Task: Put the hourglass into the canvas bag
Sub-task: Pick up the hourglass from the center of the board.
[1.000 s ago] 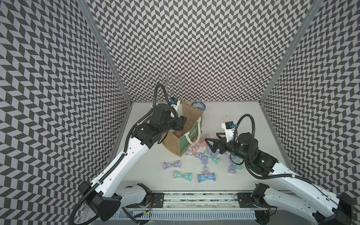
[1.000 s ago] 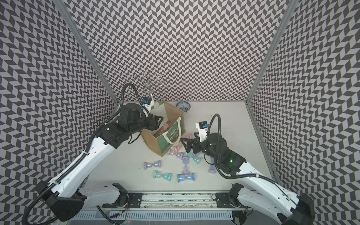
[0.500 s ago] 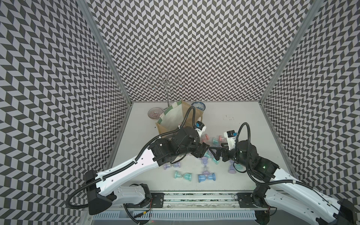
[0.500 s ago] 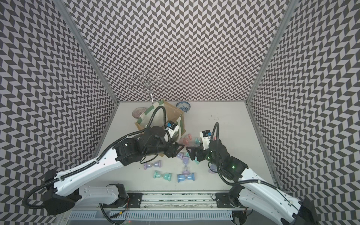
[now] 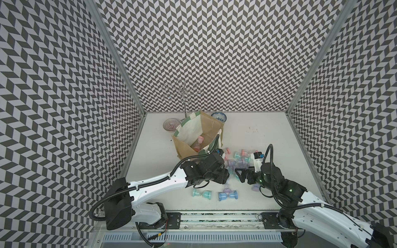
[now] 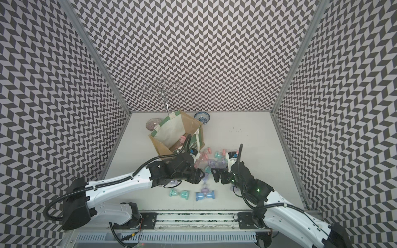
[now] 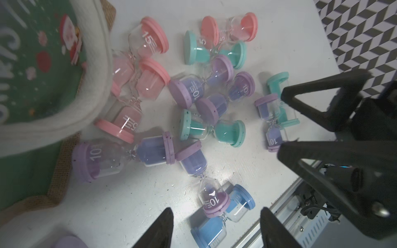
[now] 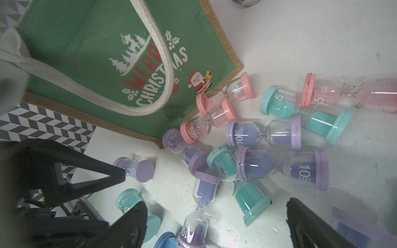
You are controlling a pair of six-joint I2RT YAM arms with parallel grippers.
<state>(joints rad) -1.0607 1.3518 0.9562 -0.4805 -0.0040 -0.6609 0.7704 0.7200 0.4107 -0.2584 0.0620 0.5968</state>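
The canvas bag (image 5: pixel 191 131) (image 6: pixel 169 131) stands open at the back, with a pink hourglass (image 5: pixel 198 143) lying inside. Several pink, teal and purple hourglasses lie piled on the table beside its green panel (image 8: pixel 86 64). My left gripper (image 5: pixel 226 175) (image 7: pixel 217 211) hangs open just over the pile's near edge. Ahead of its fingertips a purple hourglass (image 7: pixel 211 197) (image 8: pixel 193 227) leans on a blue hourglass (image 5: pixel 226 195); neither is gripped. My right gripper (image 5: pixel 239 174) (image 8: pixel 217 204) is open too, facing the left one closely across the pile.
A teal hourglass (image 5: pixel 202 194) lies beside the blue one near the front. A glass bowl (image 5: pixel 171 124), a blue-patterned bowl (image 5: pixel 218 117) and a wire stand (image 5: pixel 183 94) sit at the back by the bag. The rail (image 5: pixel 214 216) borders the front edge.
My left arm swung from the bag's mouth forward and down to the pile, ending opposite the right gripper. The right gripper moved slightly nearer the front.
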